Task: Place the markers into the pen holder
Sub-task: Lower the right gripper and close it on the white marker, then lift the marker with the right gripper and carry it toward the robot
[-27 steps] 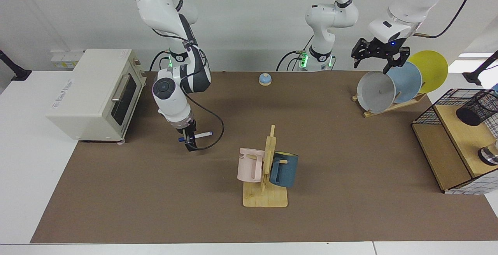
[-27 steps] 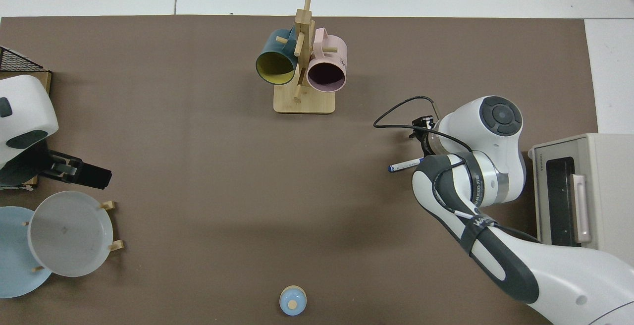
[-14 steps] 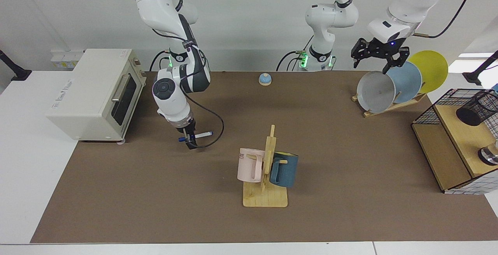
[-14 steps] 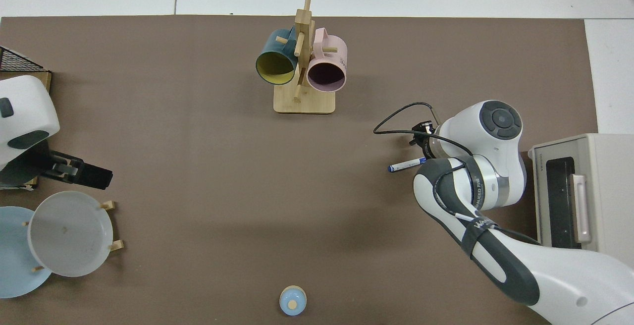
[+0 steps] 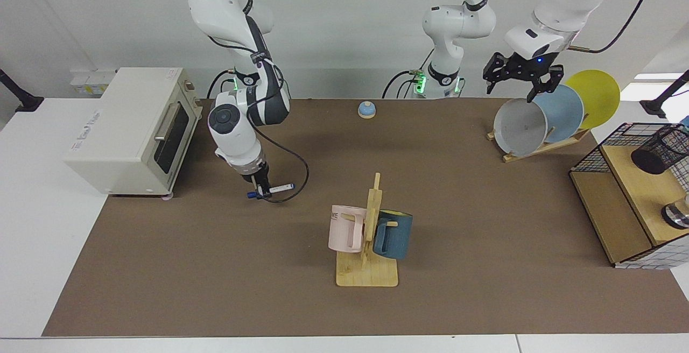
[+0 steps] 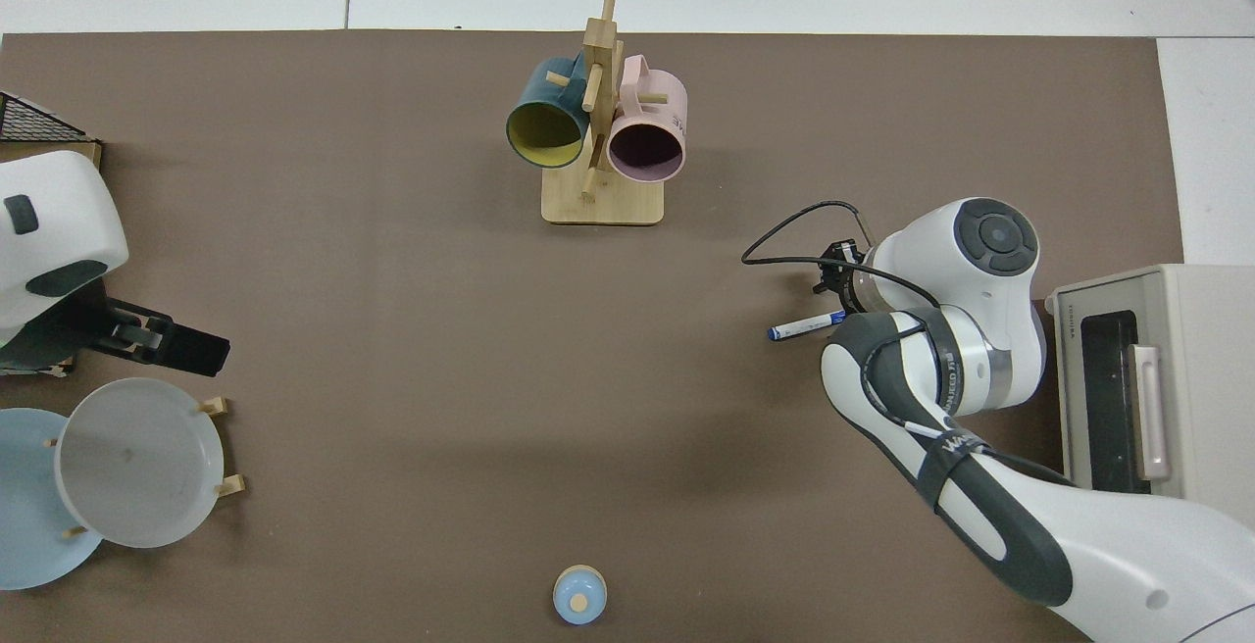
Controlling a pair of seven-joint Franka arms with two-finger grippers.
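The right gripper [image 5: 262, 190] is hanging over the brown mat [image 5: 215, 267] just in front of the toaster oven [image 5: 129, 129], and its jaws are closed on the marker [image 5: 271, 190], pinching the white barrel a little way in from the blue end. The marker is lying roughly level between the jaws, crosswise to them, so the short blue end is sticking out on the oven side and the longer white barrel part is jutting out on the other side, toward the mug rack [image 5: 367, 245]. In the top view the same marker [image 6: 806, 326] is showing only its white barrel half, poking out from under the wrist, while the right gripper [image 6: 841, 302] itself is mostly hidden by the arm's own body, so the grip cannot be checked there. Whether the marker is clear of the mat or brushing it cannot be told. The pen holder [image 5: 662, 150] is sitting well apart from those jaws, across the table on the wooden shelf of the wire basket [image 5: 595, 156], standing upright with its open rim up. The left gripper [image 5: 519, 81] is waiting above the grey plate [image 5: 519, 127] in the plate rack [image 5: 543, 148], its jaws spread wide and gripping nothing; in the top view it [image 6: 181, 349] is reaching out beside that plate [image 6: 137, 462].
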